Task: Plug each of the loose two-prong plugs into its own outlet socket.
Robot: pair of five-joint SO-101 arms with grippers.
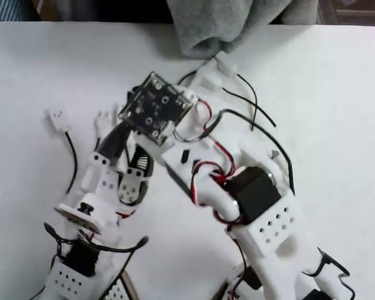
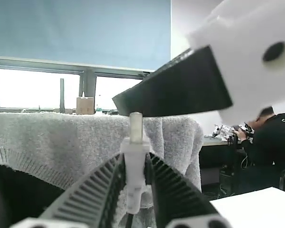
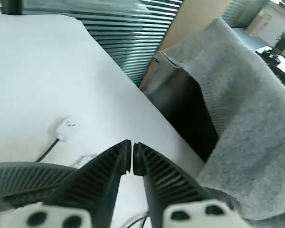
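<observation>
The left gripper (image 2: 134, 164) has its ribbed fingers clamped on a white two-prong plug (image 2: 134, 145), which stands upright between them, prong end pointing away from the wrist toward the grey cloth (image 1: 225, 25); the step in hand, as I judge it, is carrying this plug to a socket; a second plug (image 1: 57, 117) lies loose on the table (image 1: 337, 94) on its black lead, well apart from a white block (image 1: 215, 69) with black leads near the cloth, which may be the outlet, though I cannot tell; the right gripper (image 3: 132, 148) has its fingers together on nothing; a black and white part of the other arm (image 2: 180, 90) hangs just above the held plug's tip, so that arm should clear away first; then square the prongs with the slots before pushing, press straight along the plug's axis, and grip firmly, since a tilted plug would likely slip or jam.
</observation>
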